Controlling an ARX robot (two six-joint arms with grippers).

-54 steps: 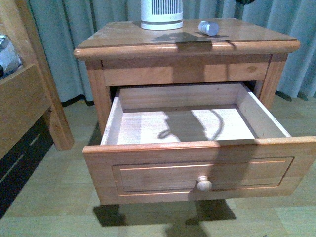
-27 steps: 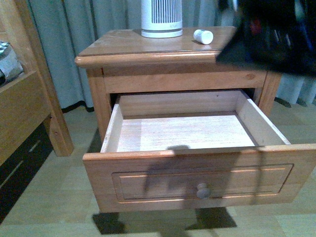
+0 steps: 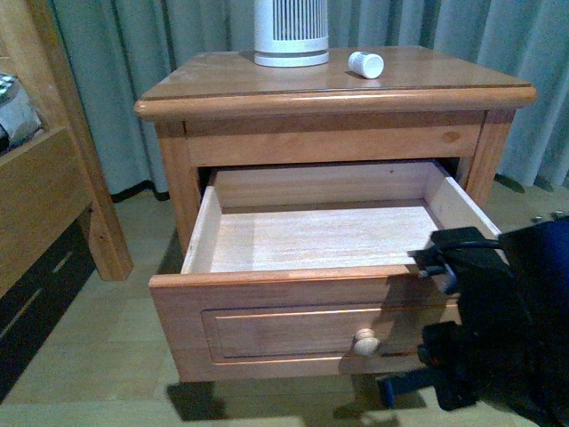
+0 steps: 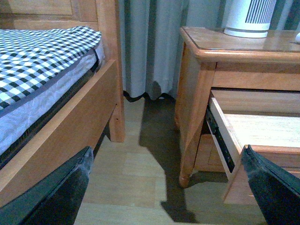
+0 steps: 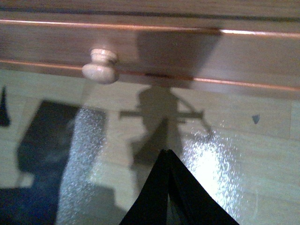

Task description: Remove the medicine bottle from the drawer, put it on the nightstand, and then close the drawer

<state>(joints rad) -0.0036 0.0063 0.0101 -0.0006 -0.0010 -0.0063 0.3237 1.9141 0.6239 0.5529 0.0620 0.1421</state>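
Glossy honey wood nightstand [image 3: 267, 76]

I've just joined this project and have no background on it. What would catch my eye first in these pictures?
The drawer stands pulled wide open, its pale wood interior bare. The medicine bottle lies on its side on top of the nightstand, beside a tall white ribbed cylinder. The right gripper, its fingers together, is low in front of the drawer's front panel, near the round knob.

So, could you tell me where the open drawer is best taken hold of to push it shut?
Probably no grip is needed. The drawer stands fully pulled out, its flat front panel facing the robot. The right gripper, shut, is already low in front of it; pressing the panel beside the round knob from the front should slide it in.
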